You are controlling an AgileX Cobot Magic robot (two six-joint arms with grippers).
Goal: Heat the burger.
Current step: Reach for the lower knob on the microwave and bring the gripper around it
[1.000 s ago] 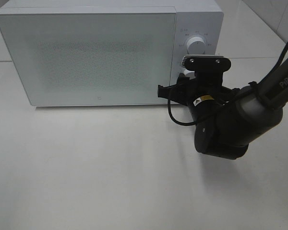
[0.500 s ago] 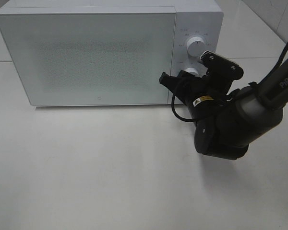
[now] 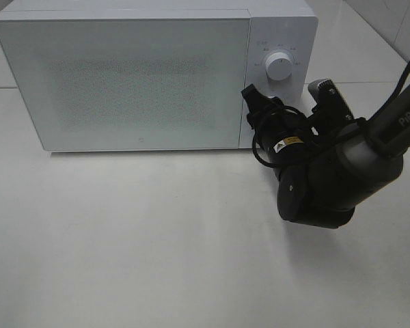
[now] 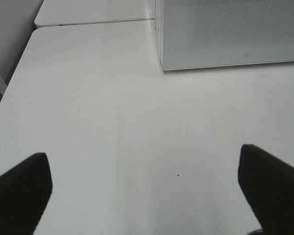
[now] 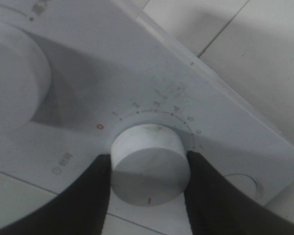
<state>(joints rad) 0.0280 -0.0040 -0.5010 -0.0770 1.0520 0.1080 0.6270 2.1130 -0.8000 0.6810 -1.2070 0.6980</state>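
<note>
1. The bare white table (image 3: pixel 157 246) fills the near ground of the high view. The left gripper (image 4: pixel 146 188) is out of that view. Its own camera shows only the two dark fingers (image 4: pixel 19 188), cut off at the frame edges. They are spread wide over empty tabletop with nothing between them.
2. Further in, the right arm (image 3: pixel 342 171) reaches toward the control panel. Its dark bulk and a looped cable hide the panel's lower half from above.
3. The right gripper (image 5: pixel 149 183) shows plainly in the high view and in its wrist view. Its jaws are clamped on the lower knob (image 5: pixel 148 161), one finger pressed to each side.
4. Around that knob runs a dial scale with a red 0, then 1 to 4. The marks past 4 are too blurred to read. A small red tick sits on the knob's rim, on the side away from the numerals.
5. The upper knob (image 3: pixel 279 66) stands free above the gripper.
6. The microwave (image 3: pixel 143 14) sits at the back of the table, its door (image 3: pixel 123 82) closed.
7. The burger appears in no view. The speckled door panel is opaque here, so I cannot tell whether the burger is inside.
</note>
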